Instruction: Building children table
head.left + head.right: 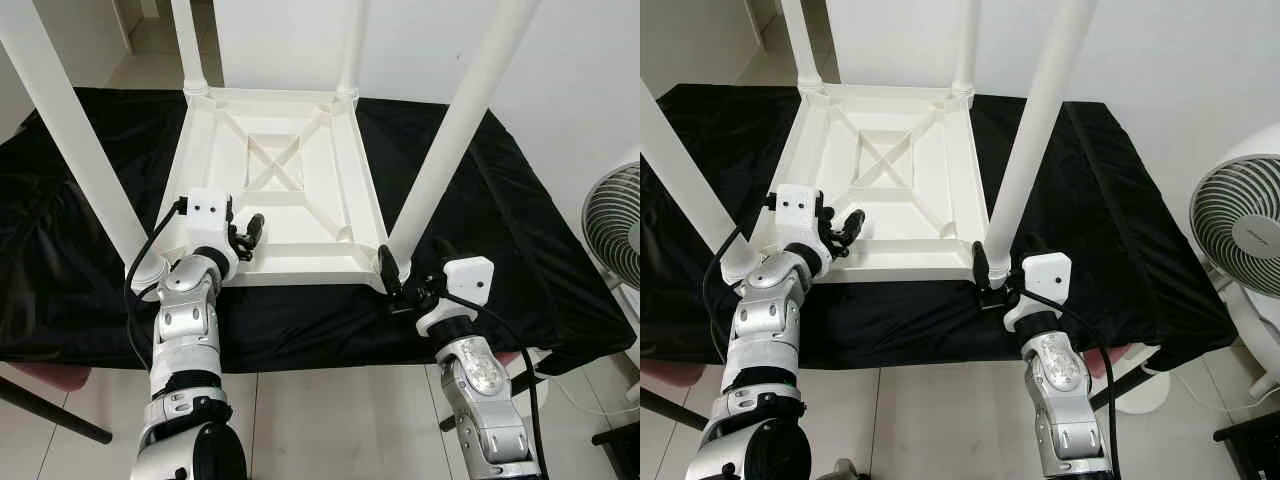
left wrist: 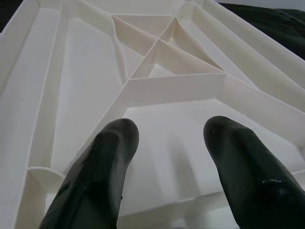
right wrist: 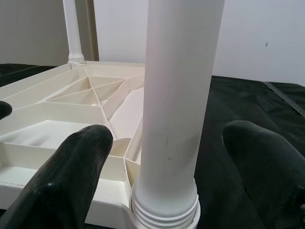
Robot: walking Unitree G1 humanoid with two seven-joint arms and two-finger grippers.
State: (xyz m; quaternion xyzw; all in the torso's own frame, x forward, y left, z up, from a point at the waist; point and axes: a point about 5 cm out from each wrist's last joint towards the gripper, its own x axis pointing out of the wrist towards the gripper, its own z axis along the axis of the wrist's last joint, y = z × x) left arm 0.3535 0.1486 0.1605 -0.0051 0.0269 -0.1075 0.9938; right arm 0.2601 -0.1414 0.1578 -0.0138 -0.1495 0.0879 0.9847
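A white plastic children's table (image 1: pixel 275 165) lies upside down on a black cloth (image 1: pixel 500 230), ribbed underside up. Its legs stand upright: front right leg (image 1: pixel 455 130), front left leg (image 1: pixel 70 130) and two at the back (image 1: pixel 188 45). My left gripper (image 1: pixel 250 232) hovers open just above the front left part of the underside, with nothing between its fingers (image 2: pixel 102 162). My right gripper (image 3: pixel 167 138) is open at the base of the front right leg (image 3: pixel 178 95), one finger on each side, with a gap to the leg on both sides.
The black cloth covers a wide work surface whose front edge is right before me. A white standing fan (image 1: pixel 615 225) is at the right, beyond the cloth's corner. A dark red seat (image 1: pixel 40 378) shows low at the left. A white wall lies behind.
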